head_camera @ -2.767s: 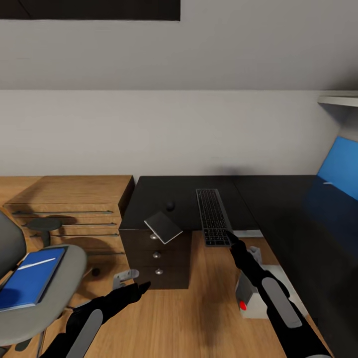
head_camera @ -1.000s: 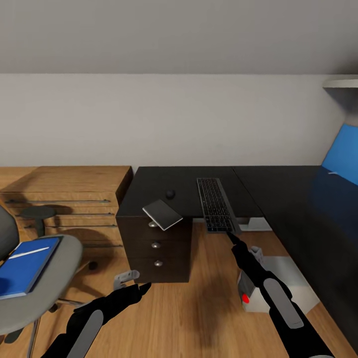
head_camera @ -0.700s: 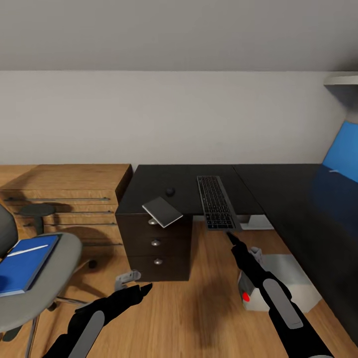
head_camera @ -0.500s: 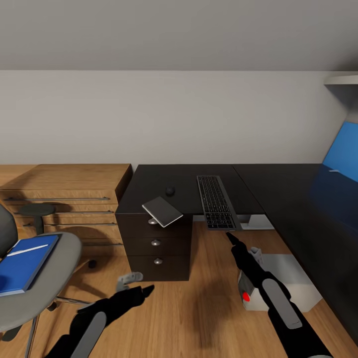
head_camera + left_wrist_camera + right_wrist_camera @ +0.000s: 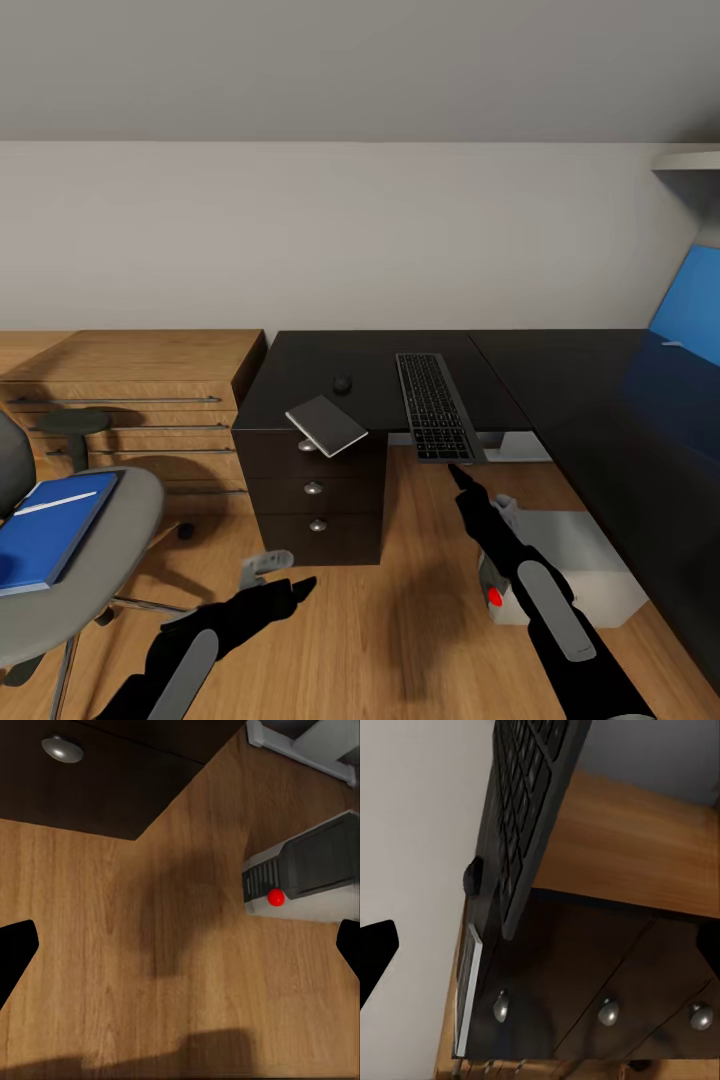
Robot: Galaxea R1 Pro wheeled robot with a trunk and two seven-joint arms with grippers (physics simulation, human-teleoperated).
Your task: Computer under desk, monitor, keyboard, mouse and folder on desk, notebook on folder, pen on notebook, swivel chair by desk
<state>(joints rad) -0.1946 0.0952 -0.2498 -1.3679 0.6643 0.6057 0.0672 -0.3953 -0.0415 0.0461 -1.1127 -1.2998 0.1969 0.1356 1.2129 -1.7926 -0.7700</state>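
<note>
The keyboard [image 5: 436, 405], overhanging the surface [image 5: 380, 375] edge, looks stiff and light, best pinched at that protruding end; right tool [image 5: 455, 472] and left tool [image 5: 285, 580] both hang released.

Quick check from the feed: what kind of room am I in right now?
Most likely a home-office corner of an attic bedroom: a sloped pale ceiling runs down to the wall, a black-topped desk carries a keyboard and a mouse, and a grey swivel chair stands on the wood floor.
</note>
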